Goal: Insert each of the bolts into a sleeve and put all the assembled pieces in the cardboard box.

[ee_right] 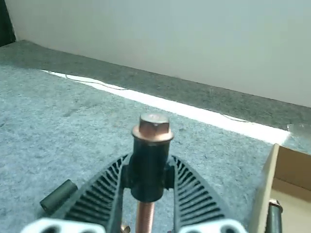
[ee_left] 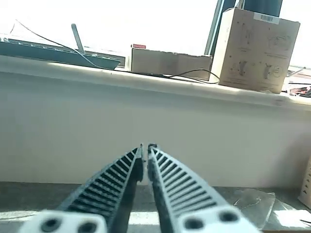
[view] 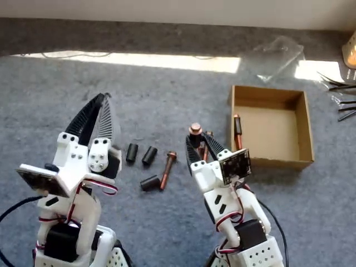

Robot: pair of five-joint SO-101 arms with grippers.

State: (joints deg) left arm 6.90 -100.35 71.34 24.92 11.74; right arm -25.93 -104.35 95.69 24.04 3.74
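One piece (view: 237,130) sits in our box (view: 278,162), right tool (ee_right: 149,167) grips a sleeved bolt (ee_right: 152,127), left tool (ee_left: 146,147) pinched empty, and loose bolts (view: 167,169) and three sleeves (view: 149,155) await us.

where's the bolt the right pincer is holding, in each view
high view: bolt near the centre, head up in the right pincer, just left of the box.
right wrist view: bolt at the centre, upright, the pincer clamped on its sleeve.
left wrist view: faces the wall, away from the bolt.
shared landmark: the box, whose wall stands beside the pincer in the right wrist view.
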